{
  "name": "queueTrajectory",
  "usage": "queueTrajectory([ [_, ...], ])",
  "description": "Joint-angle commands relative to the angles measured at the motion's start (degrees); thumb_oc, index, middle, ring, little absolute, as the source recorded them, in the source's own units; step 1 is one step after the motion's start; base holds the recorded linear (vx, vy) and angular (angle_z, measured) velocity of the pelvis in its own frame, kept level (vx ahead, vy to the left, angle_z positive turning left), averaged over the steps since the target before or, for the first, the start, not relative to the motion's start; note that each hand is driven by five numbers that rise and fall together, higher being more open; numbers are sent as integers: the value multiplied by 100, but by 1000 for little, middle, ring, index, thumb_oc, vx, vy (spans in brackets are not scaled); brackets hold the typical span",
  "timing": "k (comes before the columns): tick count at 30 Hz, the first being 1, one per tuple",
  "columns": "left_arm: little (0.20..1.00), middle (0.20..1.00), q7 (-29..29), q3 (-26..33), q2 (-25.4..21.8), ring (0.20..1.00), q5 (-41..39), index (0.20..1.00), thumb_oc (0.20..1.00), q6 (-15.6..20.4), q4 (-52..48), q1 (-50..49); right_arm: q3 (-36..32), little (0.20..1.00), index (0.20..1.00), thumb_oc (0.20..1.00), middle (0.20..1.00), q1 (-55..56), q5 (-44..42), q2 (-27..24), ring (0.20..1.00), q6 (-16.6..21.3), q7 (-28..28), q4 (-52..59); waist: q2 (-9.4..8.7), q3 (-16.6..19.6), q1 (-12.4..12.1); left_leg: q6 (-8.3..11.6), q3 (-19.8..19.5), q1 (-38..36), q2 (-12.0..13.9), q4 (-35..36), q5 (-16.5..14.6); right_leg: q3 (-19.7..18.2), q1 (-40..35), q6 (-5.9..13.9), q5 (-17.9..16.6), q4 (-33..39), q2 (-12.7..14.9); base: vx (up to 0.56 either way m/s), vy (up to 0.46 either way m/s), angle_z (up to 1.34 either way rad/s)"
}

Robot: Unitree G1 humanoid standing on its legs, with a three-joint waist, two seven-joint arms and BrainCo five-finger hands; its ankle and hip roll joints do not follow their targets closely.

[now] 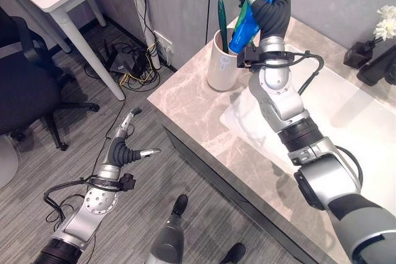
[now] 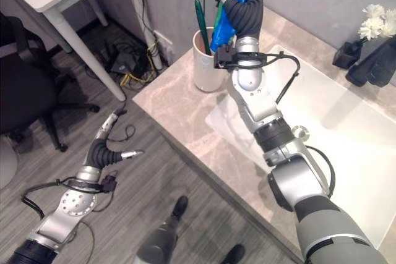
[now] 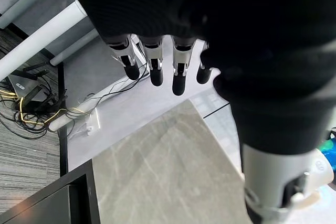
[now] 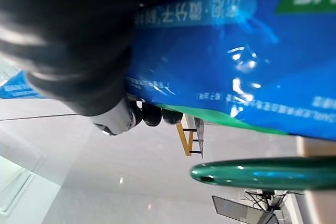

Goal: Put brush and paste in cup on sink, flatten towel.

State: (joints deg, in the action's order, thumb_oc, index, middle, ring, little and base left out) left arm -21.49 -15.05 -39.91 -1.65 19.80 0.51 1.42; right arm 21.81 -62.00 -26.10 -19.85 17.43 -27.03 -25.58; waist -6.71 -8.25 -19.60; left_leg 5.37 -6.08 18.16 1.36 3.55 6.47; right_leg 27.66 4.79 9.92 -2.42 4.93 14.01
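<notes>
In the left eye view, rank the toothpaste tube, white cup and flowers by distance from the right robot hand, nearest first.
1. Toothpaste tube: held in the right robot hand, above the cup.
2. White cup: just below and left, on the counter corner.
3. Flowers: far right, at the wall.

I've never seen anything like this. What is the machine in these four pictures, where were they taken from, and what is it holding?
It is a humanoid robot seen through its own cameras. Two pictures come from its head, looking down; the other two from cameras on its wrists. Its right robot hand is raised over a marble counter with a white sink, and grips a blue toothpaste tube, the lower end at a white cup. A green toothbrush already stands in that cup. The right wrist picture shows the tube from very close. The left robot hand hangs open above the floor, holding nothing. White flowers stand at the back.
</notes>
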Motion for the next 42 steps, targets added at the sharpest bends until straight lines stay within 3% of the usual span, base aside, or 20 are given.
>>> queueTrajectory([
  [1,1000,1000,-36,-112,-257,1000,46,1000,1000,202,-134,157,82,1000,1000,1000,1000,-383,136,-274,1000,259,62,238,-221,51,-82,-107,-88,-61,-208,145,-114,-13,-430,508,-890,7,577,0,0,0],
  [19,1000,1000,-15,-289,-259,1000,145,1000,1000,132,-16,311,68,1000,1000,1000,1000,-293,303,-124,1000,307,-8,750,-351,83,-68,-99,-26,-129,-177,145,-134,-115,-427,508,-915,7,541,-2,1,0],
  [29,1000,1000,-139,-179,-318,1000,293,1000,1000,143,-179,391,-511,1000,1000,1000,1000,-200,878,-454,1000,389,-558,1499,-332,242,107,-160,146,-370,-187,145,-244,-276,-508,508,-1021,7,583,-18,32,-2],
  [30,1000,1000,-184,-43,-299,1000,283,1000,1000,167,-251,350,-709,1000,1000,1000,1000,-72,1208,-797,1000,350,-691,1866,-321,293,220,-196,216,-467,-195,145,-292,-364,-518,508,-1088,7,599,-32,71,-9],
  [33,1000,1000,-219,163,-253,1000,242,1000,1000,202,-394,265,-939,1000,1000,1000,1000,171,1632,-1191,1000,246,-831,2160,-292,343,372,-233,336,-589,-186,145,-342,-494,-515,508,-1145,7,619,-17,94,-22],
  [34,1000,1000,-237,408,-186,1000,209,1000,1000,258,-550,137,-1263,1000,1000,1000,1000,547,2068,-1714,1000,164,-915,2500,-259,388,570,-269,487,-735,-183,145,-412,-639,-500,508,-1237,4,640,-25,113,-27],
  [35,1000,1000,-232,406,-186,1000,208,1000,1000,254,-563,130,-1273,1000,1000,1000,1000,571,2077,-1717,1000,154,-918,2525,-261,389,557,-280,496,-721,-193,145,-380,-651,-482,508,-1267,7,651,-34,141,-32],
  [40,1000,1000,-260,1245,-50,1000,329,1000,1000,392,-890,-437,-2602,1000,1000,1000,1000,2293,3352,-3107,1000,-59,-1313,3036,-147,496,1132,-358,973,-1077,-146,145,-570,-1014,-351,508,-1559,-14,678,-27,120,-58],
  [41,1000,1000,-345,1552,59,1000,431,1000,1000,371,-959,-685,-3319,1000,1000,1000,1000,3132,3633,-3217,1000,-153,-1547,3080,-125,481,1250,-355,1237,-1192,-65,145,-625,-826,-252,508,-1550,-55,658,-41,95,-63],
  [42,1000,1000,-345,1540,46,1000,435,1000,1000,368,-973,-694,-3362,1000,1000,1000,1000,3189,3641,-3203,1000,-153,-1550,3110,-142,483,1225,-360,1249,-1182,-71,145,-597,-838,-237,508,-1576,-52,664,-69,87,-66],
])
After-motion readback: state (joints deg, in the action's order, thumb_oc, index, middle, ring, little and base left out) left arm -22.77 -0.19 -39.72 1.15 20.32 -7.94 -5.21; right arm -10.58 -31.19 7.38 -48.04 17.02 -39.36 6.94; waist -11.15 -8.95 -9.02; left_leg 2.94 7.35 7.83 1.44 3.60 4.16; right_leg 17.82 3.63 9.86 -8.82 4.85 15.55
